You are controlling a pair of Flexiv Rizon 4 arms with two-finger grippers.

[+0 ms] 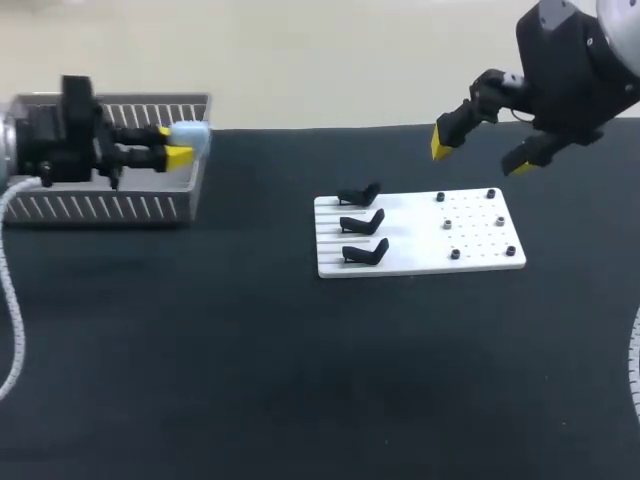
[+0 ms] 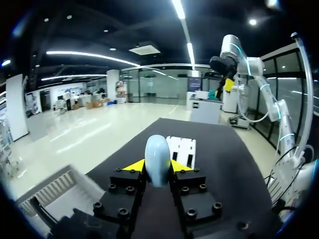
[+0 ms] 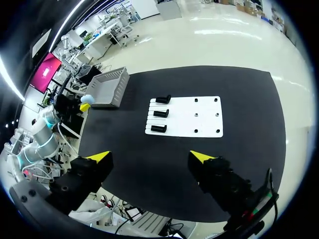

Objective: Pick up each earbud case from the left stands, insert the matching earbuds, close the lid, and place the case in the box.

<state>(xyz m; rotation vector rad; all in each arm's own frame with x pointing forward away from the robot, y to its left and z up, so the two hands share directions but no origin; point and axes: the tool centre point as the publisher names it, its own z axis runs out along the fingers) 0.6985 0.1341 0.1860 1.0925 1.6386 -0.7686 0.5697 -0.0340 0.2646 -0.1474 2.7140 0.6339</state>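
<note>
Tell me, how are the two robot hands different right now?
The left gripper is shut on the pale blue earbud case; the right gripper is open and holds nothing. The left gripper is by the grey box at the table's left; the right gripper hangs in the air on the table's right side. Both have black fingers with yellow tips.

This is a robotics laboratory with a test bench, not a home or a shop. Two industrial arms, the left arm [image 1: 60, 135] and the right arm [image 1: 575, 60], come in over the side edges of a bench [image 1: 300, 380] with a black cover. Near the bench's middle lies a white fixture plate [image 1: 420, 262] with drilled holes and three black stands [image 1: 363, 222]. A slotted plastic box [image 1: 110, 207] sits at the far left corner.
</note>
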